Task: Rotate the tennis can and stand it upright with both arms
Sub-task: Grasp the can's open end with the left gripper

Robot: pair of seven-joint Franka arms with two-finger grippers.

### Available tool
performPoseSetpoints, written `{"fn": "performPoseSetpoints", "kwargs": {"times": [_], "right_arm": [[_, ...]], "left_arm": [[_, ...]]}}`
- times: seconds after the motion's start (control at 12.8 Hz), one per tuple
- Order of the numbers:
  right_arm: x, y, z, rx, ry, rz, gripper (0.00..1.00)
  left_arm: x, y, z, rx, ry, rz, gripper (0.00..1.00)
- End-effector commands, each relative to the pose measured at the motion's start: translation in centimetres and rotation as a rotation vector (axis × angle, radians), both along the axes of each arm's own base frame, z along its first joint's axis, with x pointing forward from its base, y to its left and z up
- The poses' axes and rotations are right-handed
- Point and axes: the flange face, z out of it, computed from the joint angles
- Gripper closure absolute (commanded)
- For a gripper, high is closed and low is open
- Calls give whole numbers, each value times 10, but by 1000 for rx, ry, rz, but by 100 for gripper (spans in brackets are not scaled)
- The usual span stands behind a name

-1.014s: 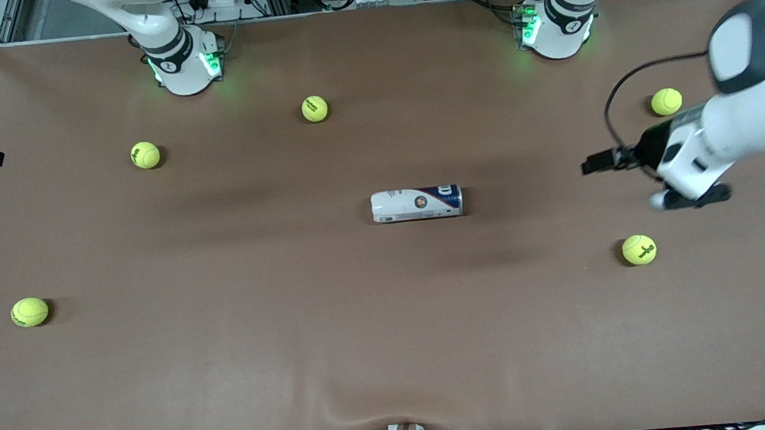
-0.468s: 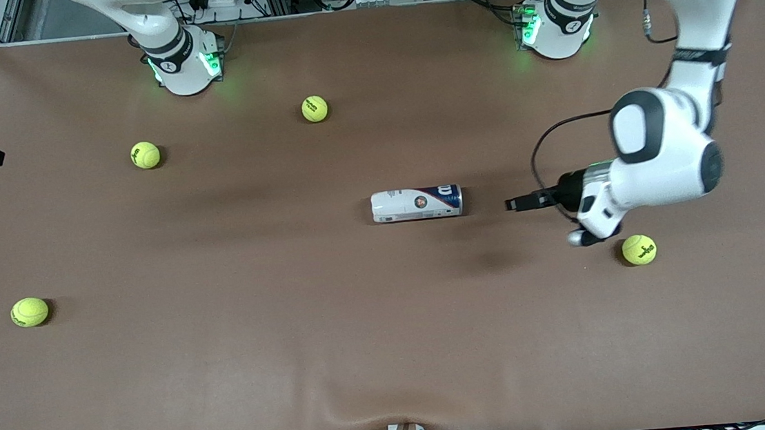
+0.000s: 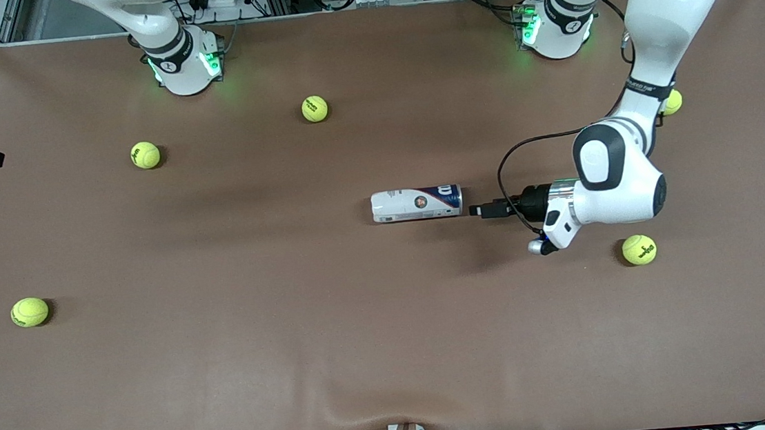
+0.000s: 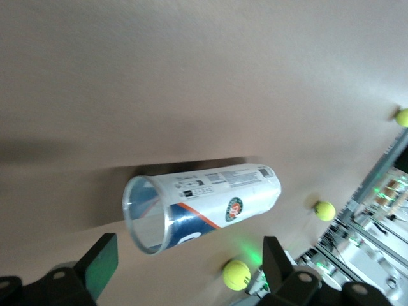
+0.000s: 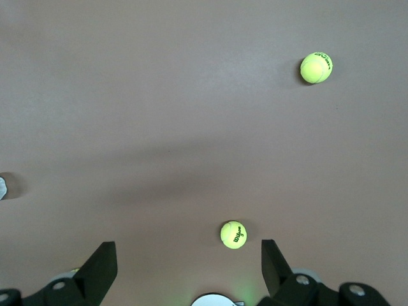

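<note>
One brown counter (image 3: 298,361), carrying everything listed below.

Two white arms, bases lit green along the counter's edge farthest from the front camera. Left arm (image 3: 653,60): reaches out and bends low toward the middle of the counter. Right arm (image 3: 158,27): waits, raised above its own end of the counter.

Left hand (image 3: 478,211): tilted down above the counter, just beside the dark blue end of the tennis can, not touching it; fingers (image 4: 102,264) spread wide, nothing held. Right hand (image 5: 188,271): over bare counter and two balls, fingers spread wide, nothing held.

One tennis can (image 3: 417,203): lying on its side near the middle of the counter, white end toward the right arm's end, open silvery rim facing the left hand.

Five yellow-green tennis balls (image 3: 314,109), scattered well apart, all clear of the can; one partly hidden by the left arm.
</note>
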Motion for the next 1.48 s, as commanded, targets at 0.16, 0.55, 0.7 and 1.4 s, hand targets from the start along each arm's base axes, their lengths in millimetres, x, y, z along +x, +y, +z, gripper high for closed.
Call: {"fn": "performPoseSetpoints", "kwargs": {"times": [0.16,0.55,0.7,1.4], "right_arm": [[-6,0,5,16,-16,0,0],[-5,7,6,-26,-18,21,0],[-4,8,6,-25,-20,41,0],[-4,1,6,-12,-25,48,0]], "left_arm": [[-18,1,-58,-158,-13,26,3],[-41,-3,-90,-239,-9,47,22],[-44,-9,-94,-267,-8,66,38],[-63,-26,-105,-390,108,90,100]]}}
